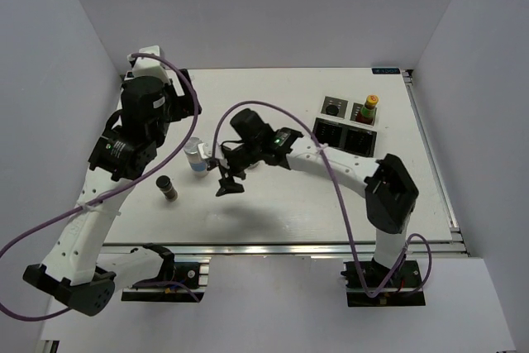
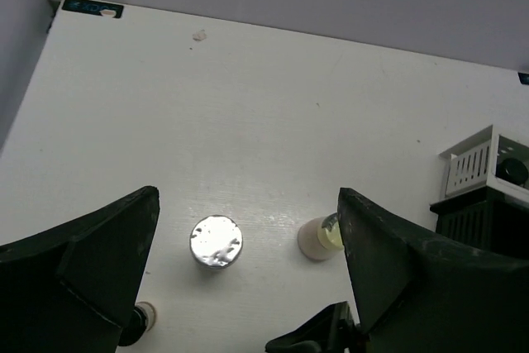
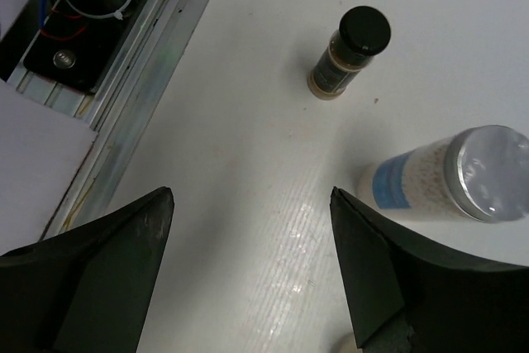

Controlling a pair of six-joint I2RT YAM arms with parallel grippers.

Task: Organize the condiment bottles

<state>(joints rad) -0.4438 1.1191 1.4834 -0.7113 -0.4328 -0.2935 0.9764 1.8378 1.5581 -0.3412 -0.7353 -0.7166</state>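
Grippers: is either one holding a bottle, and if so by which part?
Nothing is held. The left gripper and the right gripper are both open and empty.

place: robotics lab | evidence: white table (image 1: 281, 113), plain white walls (image 1: 264, 14), aluminium rail (image 1: 273, 248)
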